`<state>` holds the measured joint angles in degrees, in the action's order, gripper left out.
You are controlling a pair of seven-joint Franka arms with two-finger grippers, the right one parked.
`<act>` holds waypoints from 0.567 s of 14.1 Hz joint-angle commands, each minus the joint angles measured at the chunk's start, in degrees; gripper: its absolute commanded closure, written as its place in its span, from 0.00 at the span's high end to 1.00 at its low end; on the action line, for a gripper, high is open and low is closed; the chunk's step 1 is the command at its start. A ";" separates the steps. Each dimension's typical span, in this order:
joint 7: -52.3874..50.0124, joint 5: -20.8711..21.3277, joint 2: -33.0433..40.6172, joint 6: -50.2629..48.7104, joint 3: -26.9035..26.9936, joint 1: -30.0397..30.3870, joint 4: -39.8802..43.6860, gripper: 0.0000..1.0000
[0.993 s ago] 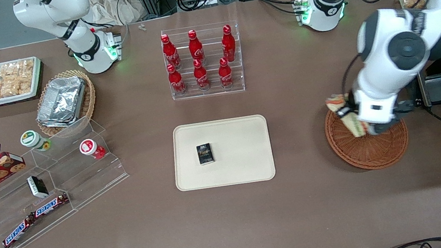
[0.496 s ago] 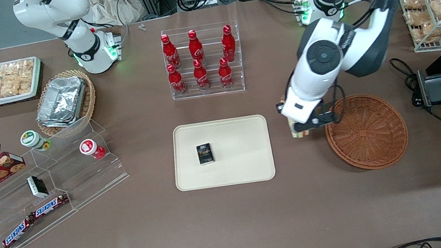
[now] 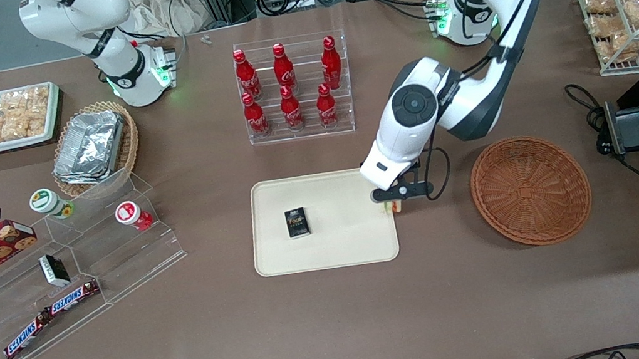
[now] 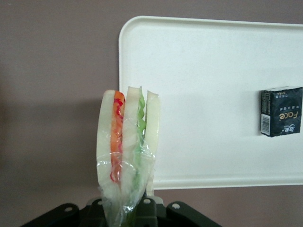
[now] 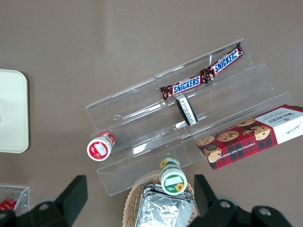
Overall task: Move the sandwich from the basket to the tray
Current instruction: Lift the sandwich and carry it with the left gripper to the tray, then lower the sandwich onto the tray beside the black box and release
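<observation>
While the sandwich [image 4: 127, 146] is held upright in the closed gripper [image 3: 394, 203], the tray [image 3: 361, 243] rim is only just overlapped.

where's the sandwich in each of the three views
Front view: sandwich barely shows under the gripper, at the tray's edge nearest the basket.
Left wrist view: sandwich upright in the gripper, over the tray's corner.
Right wrist view: not in it.
Shared landmark: the tray.

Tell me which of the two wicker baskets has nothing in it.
The round reddish-brown woven basket toward the working arm's end; the lighter tan one holds foil containers. The gripper holds the wrapped sandwich at the cream tray's edge.
</observation>
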<state>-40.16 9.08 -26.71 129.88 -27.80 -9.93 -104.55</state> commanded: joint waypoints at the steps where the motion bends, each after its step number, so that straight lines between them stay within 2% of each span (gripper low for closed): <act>1: -0.27 3.30 -6.40 0.81 0.20 -1.84 6.01 0.00; 5: -0.36 7.00 -11.95 3.88 0.29 -1.93 9.28 0.00; 8: -0.27 7.36 -13.89 5.82 0.38 -1.85 9.37 0.02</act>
<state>-40.15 15.17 -39.18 135.08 -27.67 -11.18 -96.93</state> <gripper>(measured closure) 0.824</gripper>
